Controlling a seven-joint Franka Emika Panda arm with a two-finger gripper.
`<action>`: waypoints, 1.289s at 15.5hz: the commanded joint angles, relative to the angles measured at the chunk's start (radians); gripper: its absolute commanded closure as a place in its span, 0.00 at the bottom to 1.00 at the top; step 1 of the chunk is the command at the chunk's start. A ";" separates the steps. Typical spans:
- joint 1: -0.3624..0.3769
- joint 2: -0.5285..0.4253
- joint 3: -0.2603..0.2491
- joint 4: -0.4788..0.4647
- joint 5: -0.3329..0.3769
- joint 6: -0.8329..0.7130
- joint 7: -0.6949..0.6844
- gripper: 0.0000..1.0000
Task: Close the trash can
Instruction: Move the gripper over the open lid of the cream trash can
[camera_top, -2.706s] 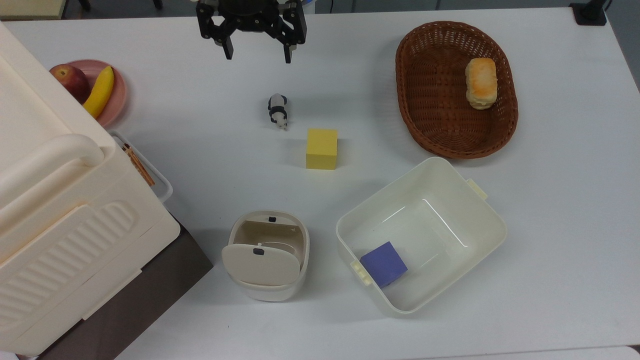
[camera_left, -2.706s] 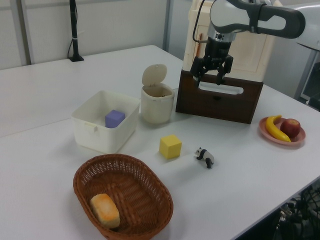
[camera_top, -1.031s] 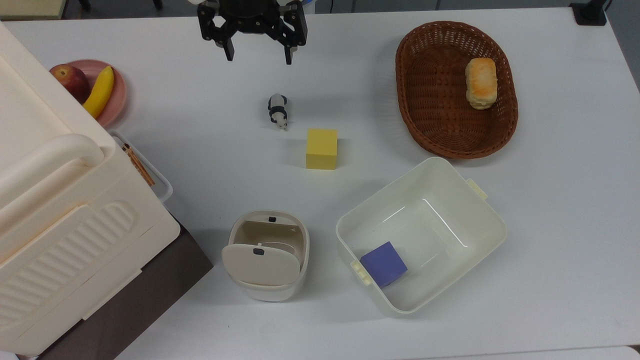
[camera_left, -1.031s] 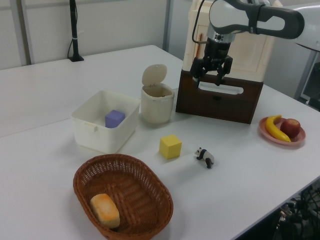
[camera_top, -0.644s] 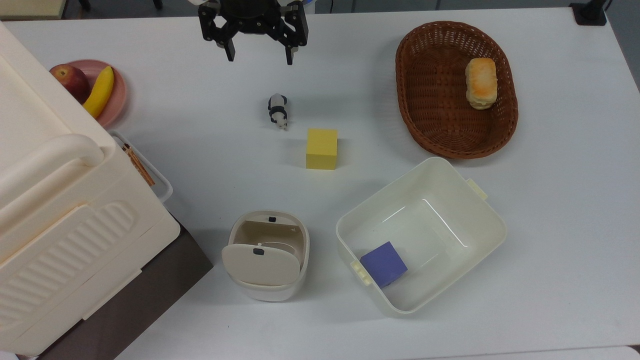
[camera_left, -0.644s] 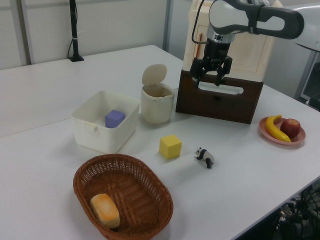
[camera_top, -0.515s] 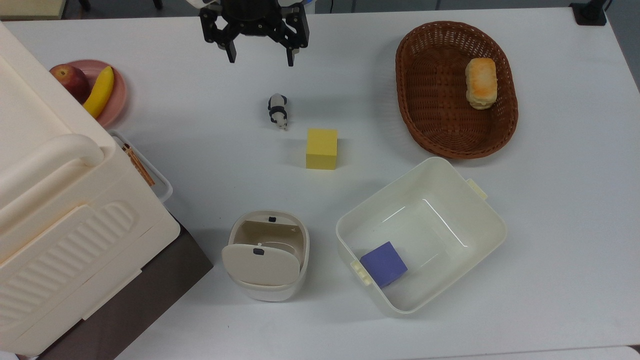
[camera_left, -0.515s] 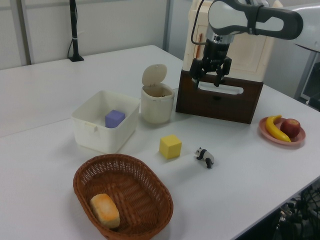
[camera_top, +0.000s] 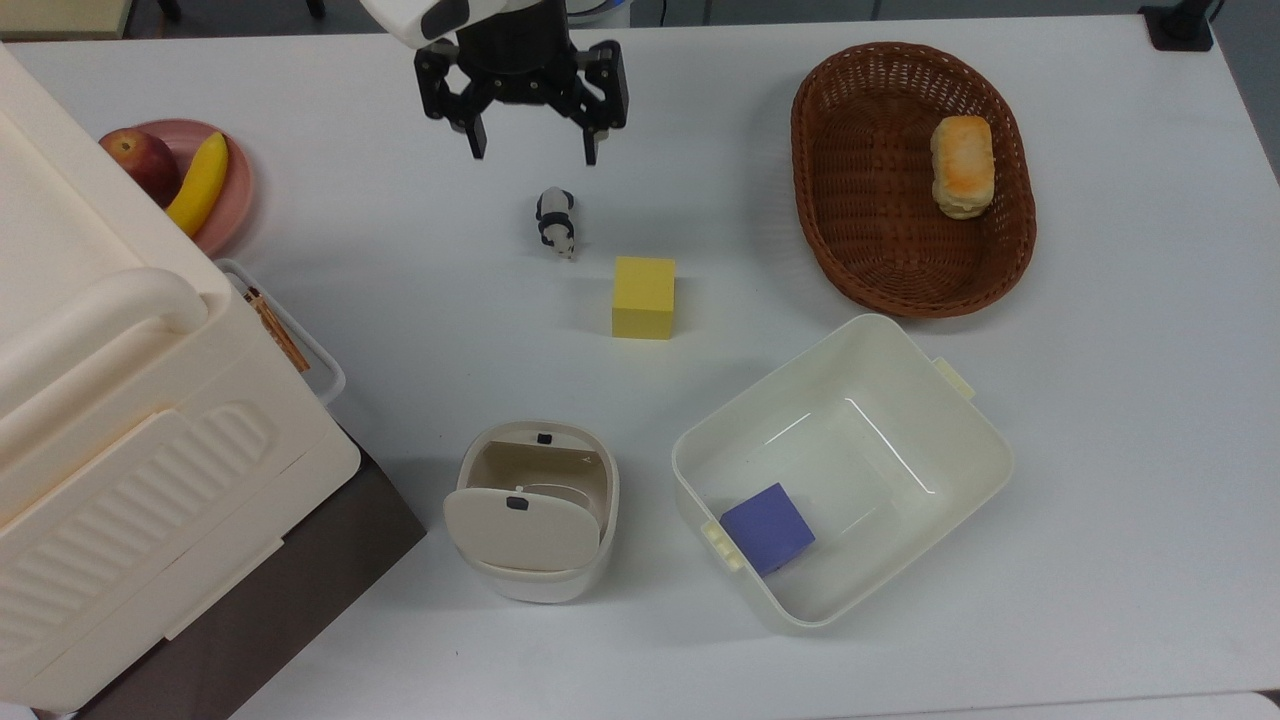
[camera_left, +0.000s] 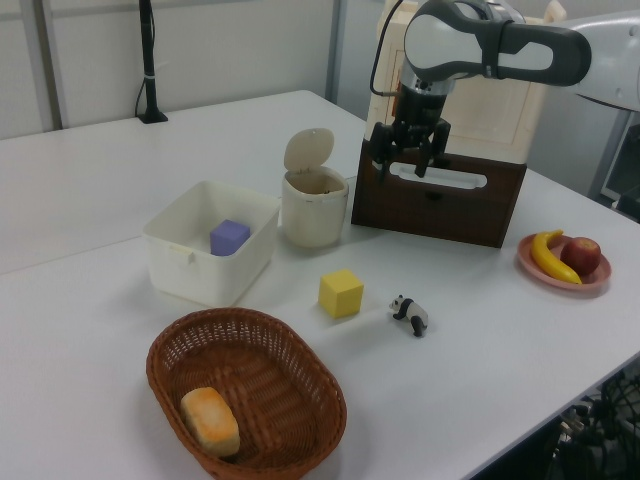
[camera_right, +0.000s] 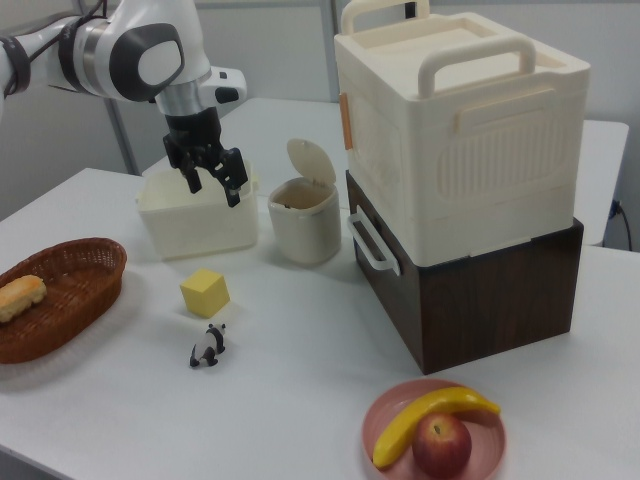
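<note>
The trash can (camera_top: 535, 510) is a small cream-white bin near the top view's lower middle. Its beige lid (camera_top: 522, 528) with a black button stands raised on its hinge, and the mouth is uncovered. The raised lid (camera_left: 307, 149) stands above the bin (camera_left: 314, 208) in the left view, and the trash can (camera_right: 305, 222) sits beside the big box in the right view. My gripper (camera_top: 533, 152) hangs open and empty above the table, far from the bin, just beyond a toy panda. It also appears in the left view (camera_left: 400, 170) and the right view (camera_right: 215, 190).
A toy panda (camera_top: 555, 222) and a yellow block (camera_top: 643, 297) lie between gripper and bin. A lidless cream tub (camera_top: 860, 470) holds a purple block (camera_top: 768, 527). A wicker basket (camera_top: 880, 180) holds bread (camera_top: 962, 166). A big cream ribbed box (camera_top: 120, 430) and a fruit plate (camera_top: 238, 195) stand at the top view's left.
My gripper has moved a little toward the panda, downward in the top view and leftward in the left view. It stays open. The trash can lid has not moved.
</note>
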 joint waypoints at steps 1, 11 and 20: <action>0.007 0.017 -0.002 0.007 -0.005 0.072 0.022 0.33; 0.050 0.127 0.000 0.119 -0.009 0.406 0.031 0.82; 0.059 0.273 -0.008 0.248 -0.102 0.631 0.036 0.79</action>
